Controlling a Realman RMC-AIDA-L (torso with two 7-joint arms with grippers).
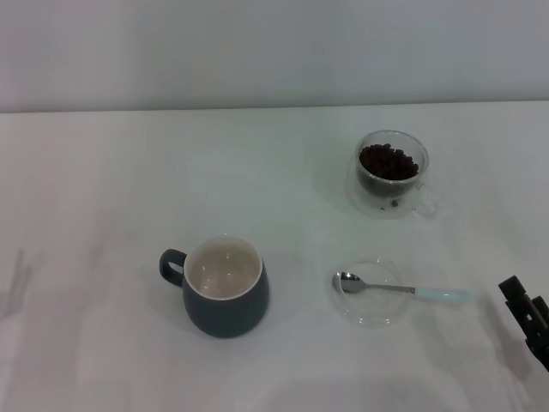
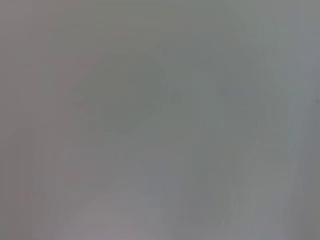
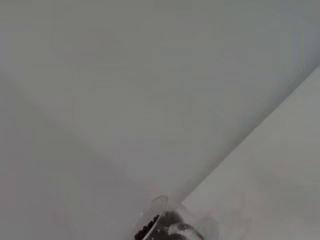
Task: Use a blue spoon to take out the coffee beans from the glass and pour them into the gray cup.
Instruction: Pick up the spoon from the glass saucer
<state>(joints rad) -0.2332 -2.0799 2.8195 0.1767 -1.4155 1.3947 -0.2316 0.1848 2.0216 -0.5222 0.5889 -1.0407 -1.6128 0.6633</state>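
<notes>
Plainly, nothing has been picked up yet. The blue spoon lies flat with its metal bowl resting in a small clear glass saucer and its pale handle sticking out over the white table toward the robot's right. I'd judge it light, stiff and a bit slippery, lying low; the handle end, clear of the saucer, looks like the place to pinch it.

The right gripper shows only as a dark edge at the right side of the head view, near the handle tip but not touching; whether its jaws are apart or together I cannot tell. The left gripper is not in sight.

Farther back stands the glass, holding a heap of coffee beans; it looks fragile and easy to nudge. The gray cup sits to the left of the saucer, its white inside empty, handle pointing left.
</notes>
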